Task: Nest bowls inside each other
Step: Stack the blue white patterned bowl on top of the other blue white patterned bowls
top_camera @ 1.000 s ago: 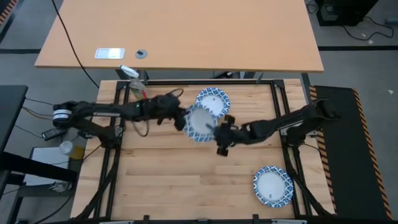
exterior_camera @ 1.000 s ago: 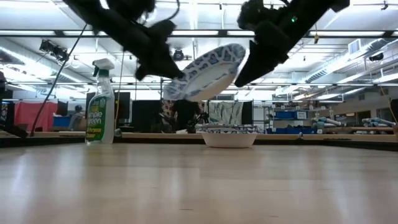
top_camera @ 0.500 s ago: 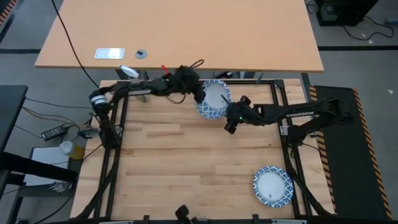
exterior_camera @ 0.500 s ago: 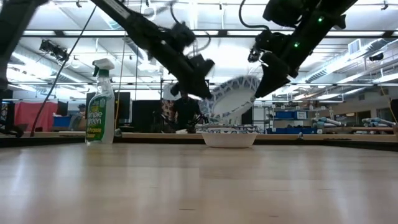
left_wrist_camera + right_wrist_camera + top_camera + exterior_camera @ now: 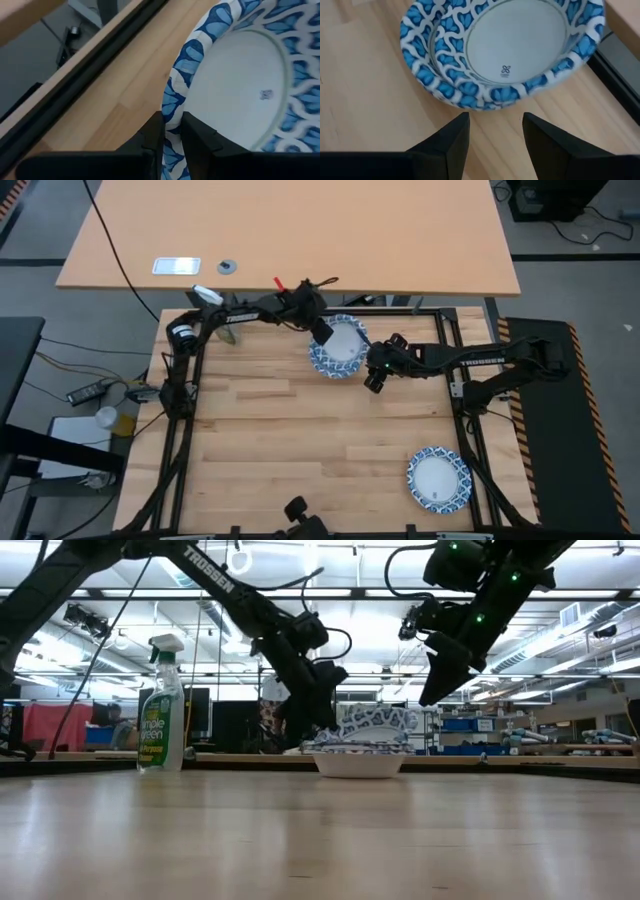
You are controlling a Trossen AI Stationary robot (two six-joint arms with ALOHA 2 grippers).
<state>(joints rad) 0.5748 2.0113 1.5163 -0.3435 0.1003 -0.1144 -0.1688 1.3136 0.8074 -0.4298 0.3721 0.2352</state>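
While I watch from overhead, my left gripper (image 5: 325, 332) reaches over the far middle of the pale wooden slatted table (image 5: 280, 440), its two dark fingers (image 5: 155, 135) nearly together and pinching the rim of a small round shallow bowl with a white centre and blue-and-white patterned rim (image 5: 341, 343). In the left wrist view that rim runs straight down between the fingers, one on each face. The held bowl sits tilted in a stack of matching blue-and-white bowls (image 5: 360, 758) that rests on the table near its far edge; how many lie under it I cannot tell.

My right gripper (image 5: 374, 375) hangs just beside the stack, clear of it. Its fingers (image 5: 451, 137) stand well apart and empty, with bare wood between them.

Another bowl of the same pattern (image 5: 438, 478) lies well apart, near the right front corner. A green-labelled spray bottle with a white trigger head (image 5: 159, 705) stands upright at the far left.
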